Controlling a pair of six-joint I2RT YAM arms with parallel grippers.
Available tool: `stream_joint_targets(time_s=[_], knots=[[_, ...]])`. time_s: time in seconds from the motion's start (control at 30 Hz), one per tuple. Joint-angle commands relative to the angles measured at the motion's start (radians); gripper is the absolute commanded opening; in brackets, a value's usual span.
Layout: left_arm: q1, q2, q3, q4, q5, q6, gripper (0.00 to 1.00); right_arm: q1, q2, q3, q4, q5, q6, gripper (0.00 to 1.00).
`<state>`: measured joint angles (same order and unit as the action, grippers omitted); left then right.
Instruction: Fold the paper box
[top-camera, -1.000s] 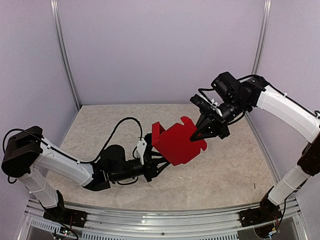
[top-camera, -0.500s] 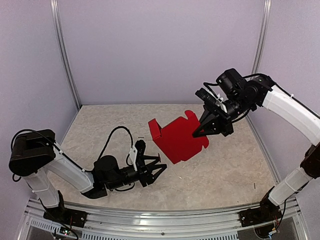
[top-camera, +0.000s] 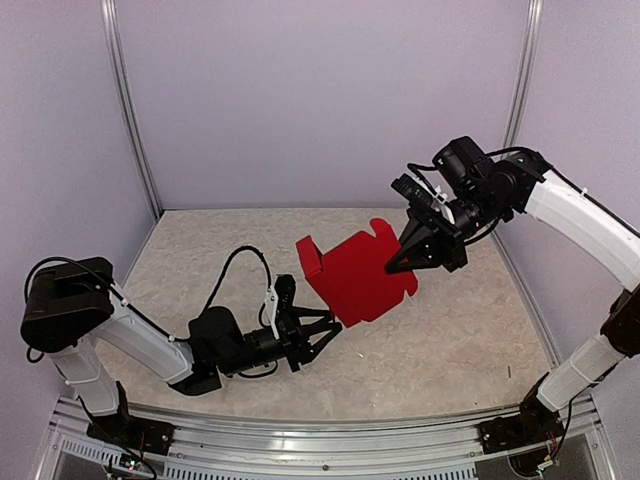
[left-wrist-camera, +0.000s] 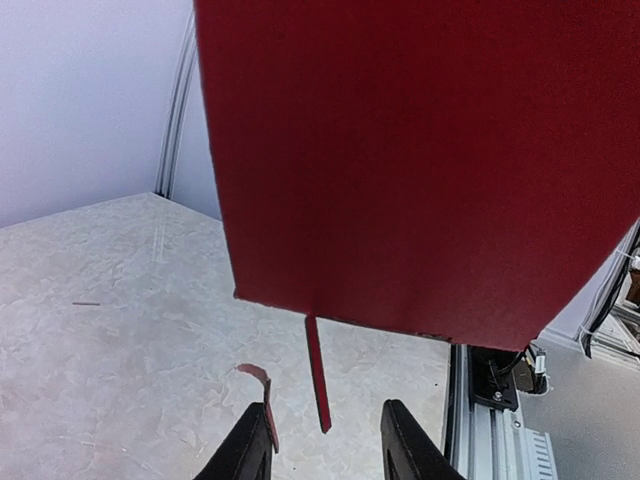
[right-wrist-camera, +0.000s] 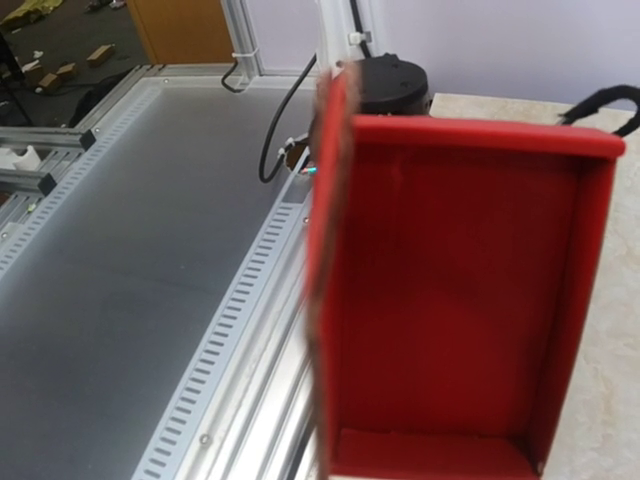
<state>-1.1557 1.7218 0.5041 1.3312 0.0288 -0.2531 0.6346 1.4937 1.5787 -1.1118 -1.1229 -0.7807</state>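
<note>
"Where's the paper box just now?"

"Up in the air, with the table lying below it. It hangs tilted, one corner pointing down, and a flap is folded up along its left edge."

"Who's got it?"

"The right gripper. It sits at the box's upper right edge, jaws pinched tight on the red card there. That wrist's camera looks into the box's inner side, which is a shallow tray with raised walls round it."

"And the left gripper?"

"Just under the box's lowest corner, pointing level towards it. Its fingers stand partly apart with nothing clamped between them. A thin red strip of the box, seen edge-on, hangs from its underside towards that gap, but I can't see it touching either finger."

"So only one claw has hold?"

"Yes, the right one alone. The left one is spread and empty beneath the box."
</note>
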Motion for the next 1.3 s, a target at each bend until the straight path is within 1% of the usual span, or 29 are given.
stream_joint_targets(time_s=[0.0,0.13,0.2,0.27,0.37,0.43,0.5,0.57,0.63,0.77,0.9,1.03,1.07,1.17,1.27], knots=[[0.005,0.022,0.034,0.091,0.046,0.012,0.36,-0.01,-0.011,-0.005,0.005,-0.02,0.009,0.0],[0.008,0.029,0.05,0.087,0.046,0.018,0.36,-0.01,-0.014,-0.006,0.009,-0.02,0.014,0.0],[0.012,0.03,0.06,0.082,0.053,0.02,0.32,-0.01,-0.016,-0.006,0.011,-0.021,0.017,0.0],[0.018,0.031,0.07,0.079,0.062,0.02,0.25,-0.01,-0.016,-0.008,0.012,-0.02,0.018,0.0],[0.026,0.034,0.076,0.073,0.059,0.015,0.17,-0.01,-0.021,-0.012,0.016,-0.021,0.021,0.0],[0.031,0.034,0.076,0.072,0.054,0.012,0.14,-0.01,-0.021,-0.013,0.018,-0.022,0.023,0.0],[0.037,0.034,0.077,0.071,0.05,0.009,0.13,-0.01,-0.025,-0.013,0.017,-0.021,0.023,0.0],[0.04,0.033,0.081,0.069,0.046,0.006,0.16,-0.009,-0.026,-0.014,0.019,-0.02,0.024,0.0],[0.04,0.035,0.091,0.05,0.031,0.003,0.25,-0.011,-0.028,-0.014,0.021,-0.023,0.025,0.0],[0.039,0.04,0.113,-0.008,0.007,0.005,0.31,-0.012,-0.033,-0.014,0.023,-0.02,0.029,0.0],[0.04,0.052,0.123,-0.04,-0.051,-0.005,0.34,-0.013,-0.035,-0.014,0.022,-0.018,0.032,0.0],[0.04,0.06,0.113,0.01,-0.036,0.003,0.34,-0.015,-0.036,-0.019,0.028,-0.021,0.036,0.0],[0.04,0.062,0.113,0.021,0.0,0.006,0.32,-0.015,-0.036,-0.02,0.03,-0.02,0.036,0.0],[0.036,0.067,0.122,0.028,0.061,0.024,0.22,-0.015,-0.034,-0.021,0.032,-0.022,0.039,0.0],[0.034,0.07,0.118,0.039,0.074,0.032,0.1,-0.016,-0.035,-0.022,0.037,-0.019,0.043,0.0]])
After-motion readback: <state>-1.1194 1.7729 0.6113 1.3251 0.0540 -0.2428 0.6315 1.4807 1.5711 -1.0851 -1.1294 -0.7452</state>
